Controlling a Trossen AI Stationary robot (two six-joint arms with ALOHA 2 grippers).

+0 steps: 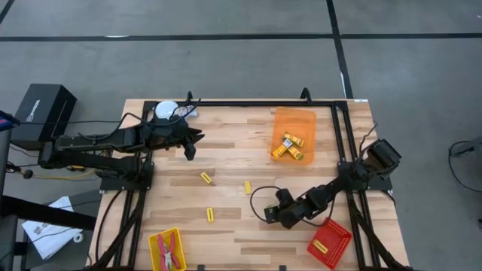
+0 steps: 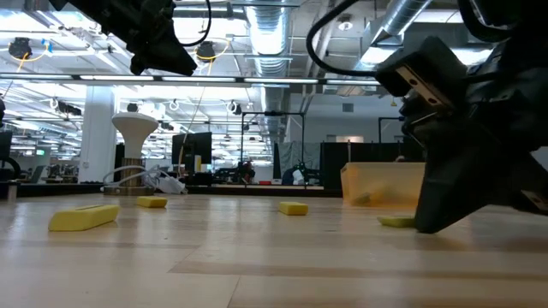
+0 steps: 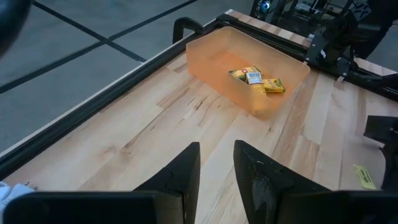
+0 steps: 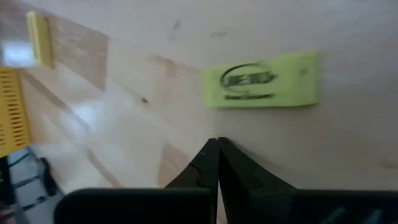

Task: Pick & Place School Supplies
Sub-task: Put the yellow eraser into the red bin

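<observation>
Right gripper (image 1: pixel 269 216) sits low over the bench (image 1: pixel 226 162) near its front, fingers (image 4: pixel 214 165) clenched on nothing, just beside a labelled yellow block (image 4: pixel 261 79) lying flat. Left gripper (image 1: pixel 193 143) hangs above the far left area, fingers (image 3: pixel 186 171) slightly parted and empty. Three yellow sticks (image 1: pixel 205 178) (image 1: pixel 247 187) (image 1: pixel 210 214) lie well apart mid-bench with open room around each. More blocks rest in the orange tray (image 1: pixel 280 119); red-handled pliers (image 1: pixel 171 250) lie in the yellow tray (image 1: pixel 153 242) at the front edge.
</observation>
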